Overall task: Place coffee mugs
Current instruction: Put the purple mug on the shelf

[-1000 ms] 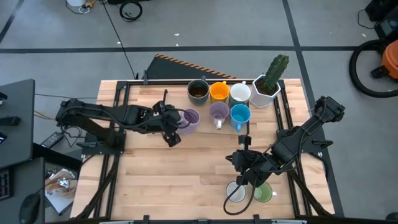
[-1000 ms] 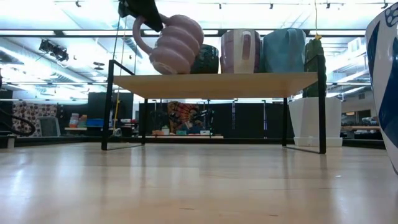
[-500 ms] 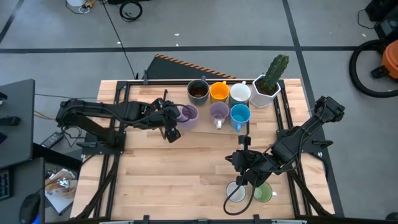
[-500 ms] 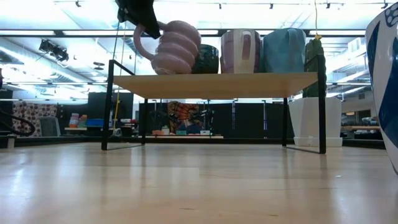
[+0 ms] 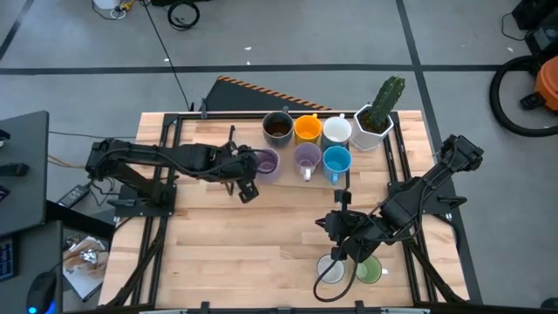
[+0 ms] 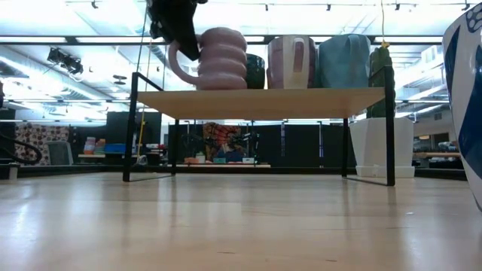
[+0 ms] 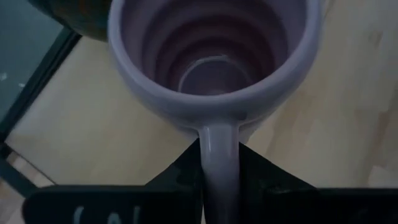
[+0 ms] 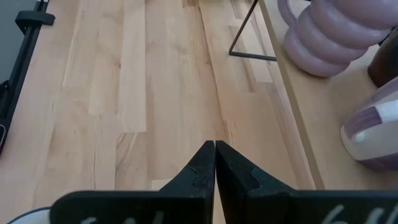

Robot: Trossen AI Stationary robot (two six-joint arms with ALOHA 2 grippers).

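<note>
Coffee mugs mostly placed; dark brown (image 5: 277,127), orange (image 5: 306,129), white (image 5: 336,131), lavender (image 5: 306,157), blue (image 5: 336,160) stood on raised shelf (image 6: 263,94); left claw (image 5: 247,168) pinched handle of ribbed lavender mug (image 5: 265,163) resting there; right claw (image 5: 345,234) pressed together above table (image 5: 244,253); white mug (image 5: 330,269), green mug (image 5: 370,270) remained.

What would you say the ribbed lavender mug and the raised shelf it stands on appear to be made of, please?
The ribbed lavender mug looks like glazed ceramic: thick rounded walls with a soft sheen inside. The raised shelf seems a light wooden board, pale with faint grain, on thin black legs, probably metal.
</note>
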